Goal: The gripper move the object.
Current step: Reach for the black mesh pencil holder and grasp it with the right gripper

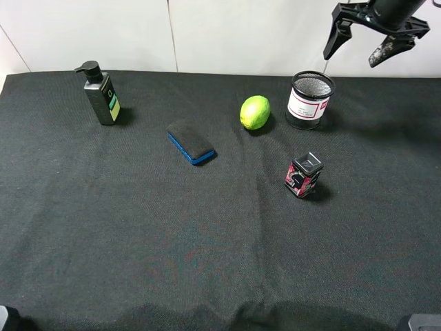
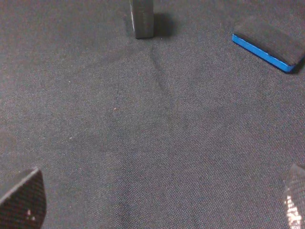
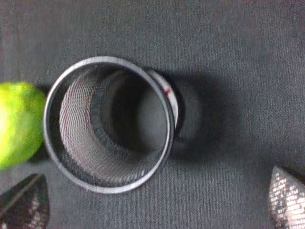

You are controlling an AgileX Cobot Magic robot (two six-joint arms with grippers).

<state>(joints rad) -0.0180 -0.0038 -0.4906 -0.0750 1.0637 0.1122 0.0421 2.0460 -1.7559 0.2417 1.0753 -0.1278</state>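
Observation:
The black wire-mesh pen cup with a white, red-bordered label stands upright at the back right of the black cloth, just right of the lime. My right gripper hangs open and empty in the air above and slightly behind-right of the cup. The right wrist view looks down into the empty cup, between the spread fingertips of that gripper. My left gripper is open and empty over bare cloth. It does not show in the exterior view.
A dark pump bottle stands at the back left and also shows in the left wrist view. A blue-based eraser lies mid-table and shows in the left wrist view. A small red-black box stands in front of the cup.

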